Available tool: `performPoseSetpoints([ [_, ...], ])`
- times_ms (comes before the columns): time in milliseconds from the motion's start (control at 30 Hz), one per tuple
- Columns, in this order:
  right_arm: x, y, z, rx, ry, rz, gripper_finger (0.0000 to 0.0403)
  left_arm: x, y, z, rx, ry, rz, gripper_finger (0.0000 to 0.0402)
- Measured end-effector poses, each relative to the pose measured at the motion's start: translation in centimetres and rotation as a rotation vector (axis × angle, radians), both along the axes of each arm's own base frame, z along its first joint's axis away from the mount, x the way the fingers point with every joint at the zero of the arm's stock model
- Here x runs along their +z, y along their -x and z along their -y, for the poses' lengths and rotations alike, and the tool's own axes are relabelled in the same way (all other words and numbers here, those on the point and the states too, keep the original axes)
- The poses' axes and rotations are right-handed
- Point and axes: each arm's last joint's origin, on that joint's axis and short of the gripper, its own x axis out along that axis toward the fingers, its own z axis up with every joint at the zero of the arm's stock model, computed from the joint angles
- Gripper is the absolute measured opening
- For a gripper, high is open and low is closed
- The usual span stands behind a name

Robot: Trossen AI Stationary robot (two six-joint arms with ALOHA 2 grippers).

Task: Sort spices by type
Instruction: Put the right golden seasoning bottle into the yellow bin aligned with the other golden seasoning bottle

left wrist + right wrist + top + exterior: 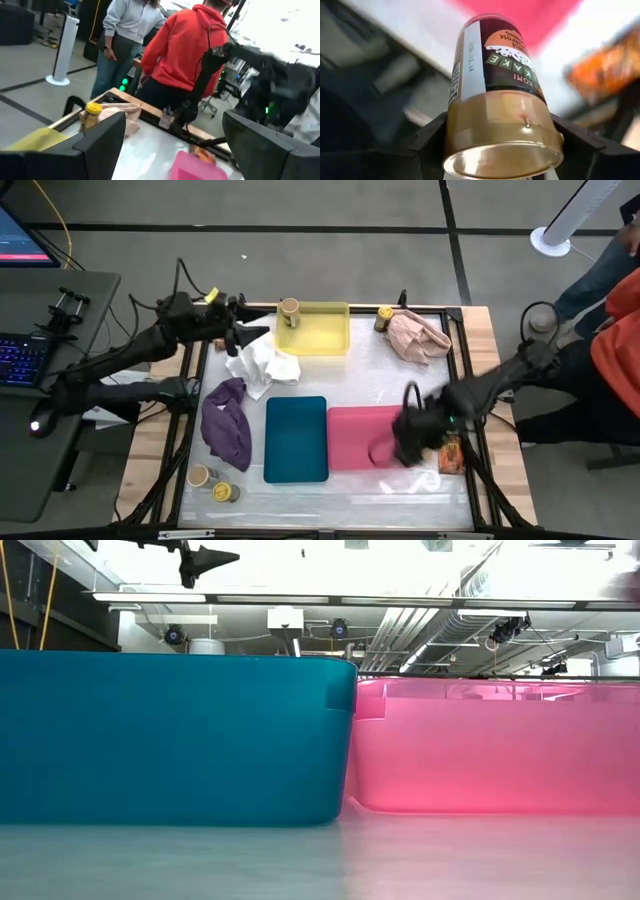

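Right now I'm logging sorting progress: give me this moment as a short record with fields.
right gripper: holding a tan-lidded jar, at the pink tray's right edge
left gripper: open, empty, above the white cloth
yellow tray: one jar seen inside; another jar by its corner
teal tray: no spices seen inside
orange packet: right of pink tray

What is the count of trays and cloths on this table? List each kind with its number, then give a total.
Rectangular plastic trays: 3 (yellow tray, teal tray, pink tray)
Crumpled fabric cloths: 3 (white cloth, purple cloth, pink cloth)
Total: 6
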Motion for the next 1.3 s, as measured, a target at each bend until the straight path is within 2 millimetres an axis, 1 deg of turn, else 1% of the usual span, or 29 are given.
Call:
performPoseSetpoints([
  [67, 1.4, -1.7, 2.2, -0.081, 0.067, 0.109, 0.0267, 0.1, 0.6, 0.0, 0.012, -0.027, -0.037, 0.032],
  [133, 2.4, -3.5, 4.7, -0.138, 0.144, 0.193, 0.0267, -0.1, 1.0, 0.0, 0.022, -0.054, -0.075, 0.032],
  [200, 2.8, -5.3, 7.3, -0.162, 0.214, 0.233, 0.0267, -0.3, 1.4, 0.0, 0.027, -0.073, -0.108, 0.032],
  [300, 2.8, -8.5, 11.6, -0.155, 0.319, 0.271, 0.0267, -0.7, 1.7, 0.0, 0.032, -0.071, -0.155, 0.032],
  [433, 2.2, -12.3, 17.7, -0.119, 0.44, 0.278, 0.0267, -1.1, 1.7, 0.0, 0.035, -0.041, -0.191, 0.032],
  [533, 1.5, -14.4, 22.2, -0.094, 0.512, 0.278, 0.0267, -1.3, 1.7, 0.1, 0.029, -0.028, -0.206, 0.032],
  [633, 0.4, -15.9, 26.6, -0.086, 0.549, 0.26, 0.0267, -1.3, 1.7, 0.2, 0.03, 0.007, -0.205, 0.032],
  [733, -1.7, -16.9, 30.6, -0.093, 0.559, 0.21, 0.0267, -1.4, 1.6, 0.2, 0.038, 0.025, -0.204, 0.032],
  [800, -3.2, -17.2, 32.7, -0.108, 0.555, 0.173, 0.0267, -1.4, 1.4, 0.2, 0.052, 0.039, -0.209, 0.032],
  [900, -5.8, -17.3, 35.1, -0.128, 0.524, 0.109, 0.0267, -1.7, 1.2, 0.2, 0.079, 0.049, -0.225, 0.032],
  [967, -7.6, -17.2, 35.9, -0.133, 0.482, 0.061, 0.0267, -1.9, 1.0, 0.2, 0.1, 0.063, -0.246, 0.032],
  [1067, -9.4, -17.0, 36.8, -0.127, 0.445, 0.003, 0.0267, -2.3, 0.4, 0.1, 0.123, 0.083, -0.272, 0.032],
  [1167, -10.1, -17.1, 37.0, -0.112, 0.436, -0.004, 0.0267, -2.7, -0.2, 0.0, 0.141, 0.085, -0.294, 0.032],
  [1300, -10.3, -17.2, 37.0, -0.107, 0.411, 0.007, 0.0267, -3.4, -1.2, -0.3, 0.142, 0.109, -0.329, 0.032],
])
